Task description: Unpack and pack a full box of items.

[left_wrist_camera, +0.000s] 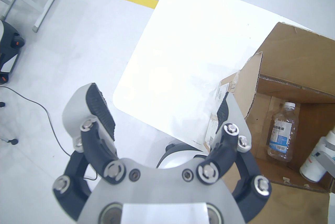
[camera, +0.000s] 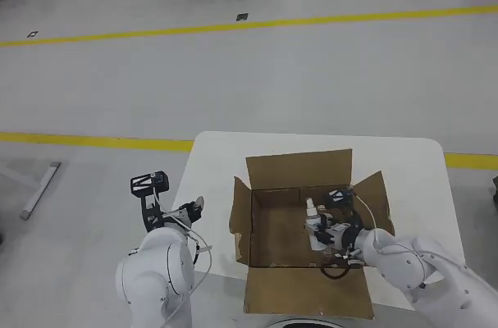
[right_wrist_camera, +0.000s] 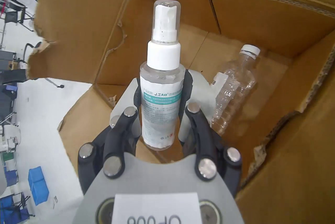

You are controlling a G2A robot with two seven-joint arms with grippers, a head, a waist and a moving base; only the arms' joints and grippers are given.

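The right claw (right_wrist_camera: 161, 89) is clamped on a spray bottle (right_wrist_camera: 163, 52), inside the box (right_wrist_camera: 248, 8). Near it, a clear bottle (right_wrist_camera: 235, 94) rests on the box floor. The left claw (left_wrist_camera: 161, 102) hangs open just outside the box, holding nothing. I cannot tell whether the spray bottle is going in or coming out. Either way the task looks unfinished, with both bottles within the box.

The spray bottle (right_wrist_camera: 160, 104) wears a white label with a teal band and small print. The clear bottle (left_wrist_camera: 282, 131) has a blue label with a barcode.
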